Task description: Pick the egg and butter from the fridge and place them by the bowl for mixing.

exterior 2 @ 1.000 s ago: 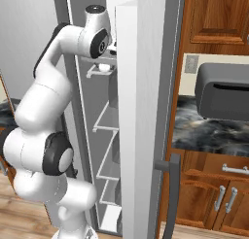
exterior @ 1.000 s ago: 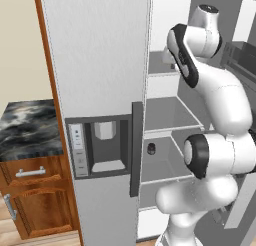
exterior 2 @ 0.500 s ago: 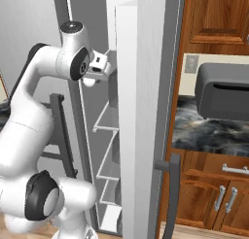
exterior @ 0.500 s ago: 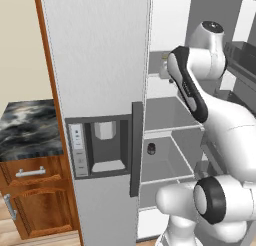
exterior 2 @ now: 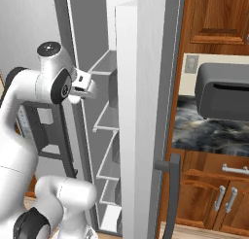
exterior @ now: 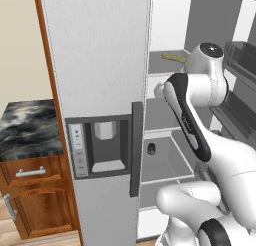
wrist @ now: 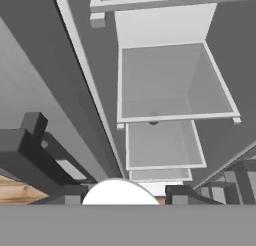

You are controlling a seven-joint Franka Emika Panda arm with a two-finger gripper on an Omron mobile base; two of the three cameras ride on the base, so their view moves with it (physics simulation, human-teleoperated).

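The white jointed arm bends up from the base, its two-finger gripper (exterior 2: 83, 84) raised level with the upper shelf just inside the open tall light-grey fridge (exterior: 100, 65); whether the jaws stand apart or hold anything cannot be told. On the closed door sit a dark vertical handle (exterior: 136, 149) and a recessed dispenser panel (exterior: 102, 145). Farther in, a small dark object (exterior: 151, 149) rests on a middle shelf, and the thin pale olive-yellow butter stick (exterior: 174, 57) lies on the upper shelf.

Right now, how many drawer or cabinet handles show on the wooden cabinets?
5: one drawer handle and one door handle under the left counter; one drawer handle and a door-handle pair right of the fridge. Others may be hidden.
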